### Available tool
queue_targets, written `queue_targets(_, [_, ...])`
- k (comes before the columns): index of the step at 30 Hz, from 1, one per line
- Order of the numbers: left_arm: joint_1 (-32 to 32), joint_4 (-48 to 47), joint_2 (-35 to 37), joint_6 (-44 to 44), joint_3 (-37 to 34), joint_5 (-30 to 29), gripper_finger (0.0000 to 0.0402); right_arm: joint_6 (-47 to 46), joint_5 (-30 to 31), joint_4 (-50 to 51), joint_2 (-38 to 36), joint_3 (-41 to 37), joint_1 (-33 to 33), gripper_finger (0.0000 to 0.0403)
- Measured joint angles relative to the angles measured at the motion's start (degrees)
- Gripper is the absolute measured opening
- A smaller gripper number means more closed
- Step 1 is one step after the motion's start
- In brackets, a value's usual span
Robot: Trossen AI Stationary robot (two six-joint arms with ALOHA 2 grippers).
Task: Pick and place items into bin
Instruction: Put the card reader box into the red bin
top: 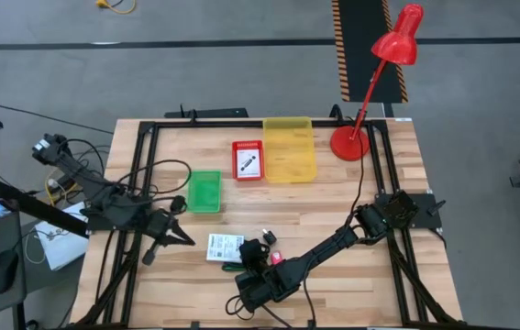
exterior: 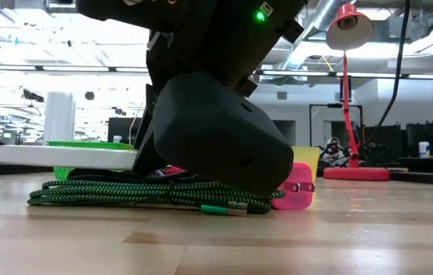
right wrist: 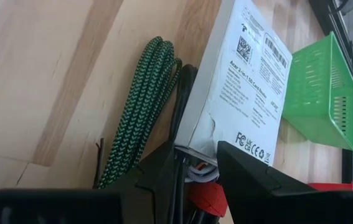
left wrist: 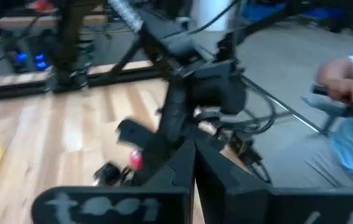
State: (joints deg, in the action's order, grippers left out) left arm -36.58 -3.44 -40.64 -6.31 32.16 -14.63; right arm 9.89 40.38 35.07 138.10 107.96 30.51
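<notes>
My right gripper [top: 254,260] is low over the items near the table's front edge, its fingers [right wrist: 157,177] part open around the near corner of a white box. The white printed box [right wrist: 244,87] is beside a coiled green braided cable [right wrist: 136,118], which rests on the wood; in the low view the box [exterior: 63,156] sits level behind the cable [exterior: 124,195]. A pink piece [exterior: 296,191] lies beside them. My left gripper [top: 163,240] moves, shut and empty to the left of the box. My right gripper has the white box's torn corner [right wrist: 204,134] between its two fingers, with the red part of a cable bundle below it. A black strand [right wrist: 183,112] runs into the gap. The fingers come slanting down toward the table; they hide the place of contact.
A green basket [top: 204,191] stands behind the box, a yellow bin [top: 289,148] and a red card packet [top: 248,160] farther back, and a red desk lamp [top: 351,142] at the back right. A person sits beyond the table [left wrist: 350,81].
</notes>
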Motion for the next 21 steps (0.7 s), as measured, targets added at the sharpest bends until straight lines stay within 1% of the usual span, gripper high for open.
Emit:
queue_targets(2, [-1.60, 0.93, 3.07, -1.95, -3.22, -3.55, 0.0000, 0.00, 0.01, 0.01, 0.00, 0.00, -0.12, 0.0118])
queue_targets(4, [-2.58, 3.74, 5.72, -3.68, -6.26, -5.53, 0.0000, 0.00, -0.02, 0.00, 0.00, 0.00, -0.22, 0.0118])
queue_targets(6, [-2.82, 7.06, 7.36, -5.94, -8.73, -6.30, 0.0000, 0.00, -0.02, 0.00, 0.00, 0.00, -0.29, 0.0118])
queue_targets(8, [-2.81, 9.84, 8.29, -12.08, -10.81, -6.22, 0.0000, 0.00, -0.02, 0.00, 0.00, 0.00, -0.29, 0.0118])
queue_targets(11, [-2.79, 9.77, 8.15, -19.94, -12.00, -6.24, 0.0000, 0.00, -0.02, 0.00, 0.00, 0.00, -0.29, 0.0118])
queue_targets(13, [-2.64, 10.20, 7.65, -22.90, -12.00, -6.74, 0.0000, -0.02, -0.02, 0.00, 0.00, 0.00, -0.29, 0.0118])
queue_targets(16, [-2.64, 11.29, 7.30, -24.35, -12.00, -6.69, 0.0000, -0.02, -0.02, 0.00, 0.00, 0.00, -0.29, 0.0118])
queue_targets(21, [-2.65, 11.73, 7.30, -22.85, -12.00, -3.06, 0.0000, -0.02, -0.04, 0.00, 0.00, 0.00, -0.29, 0.0118])
